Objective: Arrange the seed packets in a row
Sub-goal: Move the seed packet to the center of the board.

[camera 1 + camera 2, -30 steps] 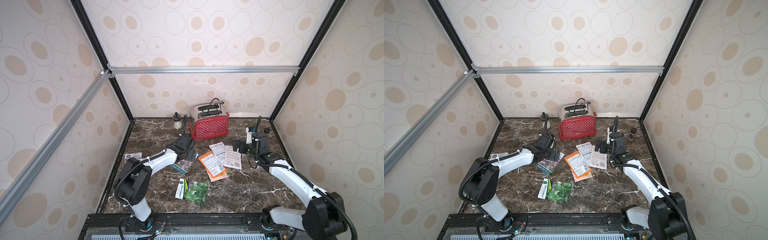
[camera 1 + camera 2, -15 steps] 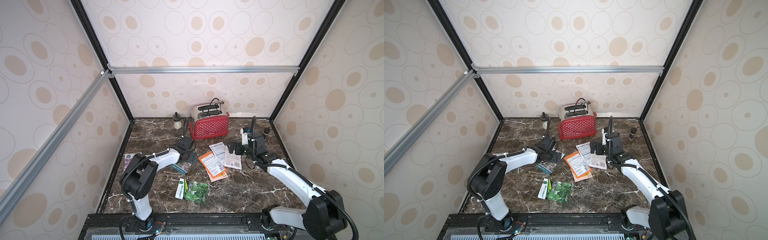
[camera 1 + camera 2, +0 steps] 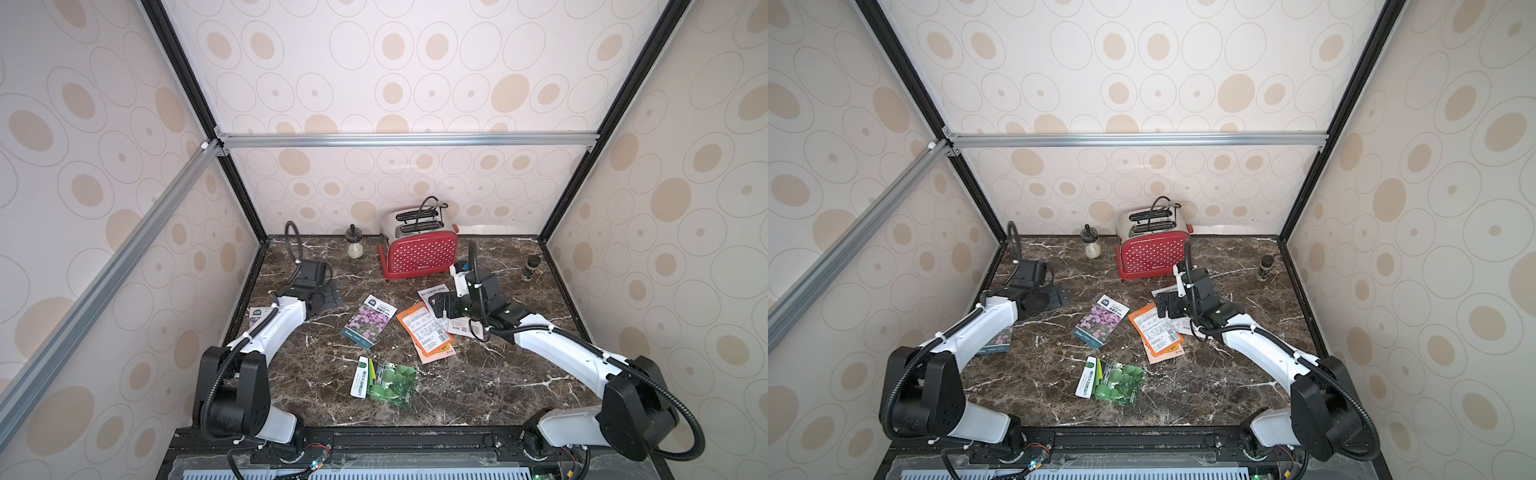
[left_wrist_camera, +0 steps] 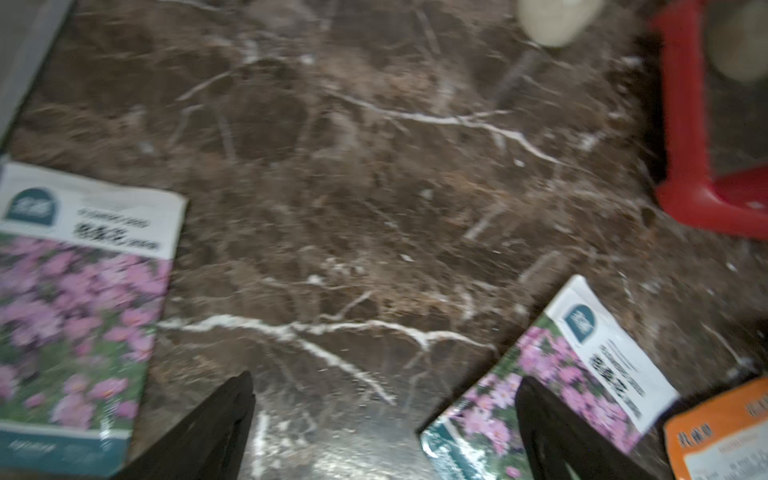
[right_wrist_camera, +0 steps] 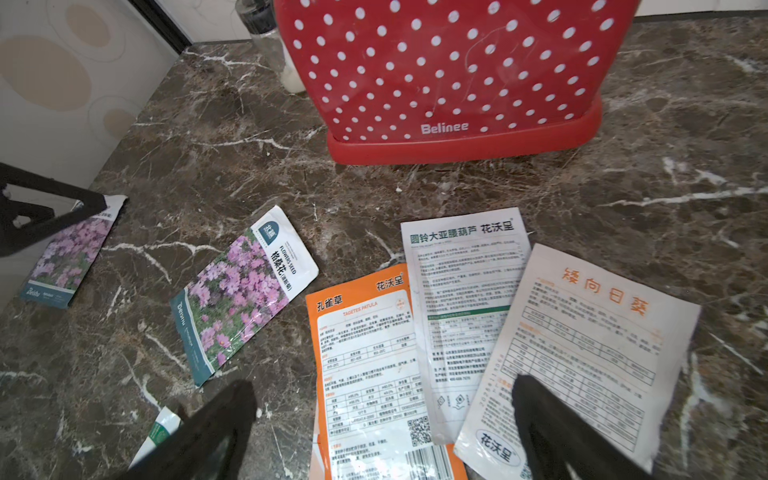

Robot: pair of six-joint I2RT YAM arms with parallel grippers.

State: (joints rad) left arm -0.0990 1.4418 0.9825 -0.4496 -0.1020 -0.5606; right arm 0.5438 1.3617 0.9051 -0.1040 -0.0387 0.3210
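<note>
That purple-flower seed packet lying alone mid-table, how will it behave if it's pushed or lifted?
The purple-flower seed packet lies flat on the marble tabletop, so a push would probably slide it, not tip it. It looks thin, so it is likely light and floppy if lifted.

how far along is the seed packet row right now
Barely begun. Done: one purple-flower packet lies alone by the left wall, perhaps the row's start. In hand: nothing; the left gripper and right gripper are both open, the right above the overlapping pile. Left: the second purple packet, the green-gourd packets and that pile all lie scattered, not in a row.
</note>
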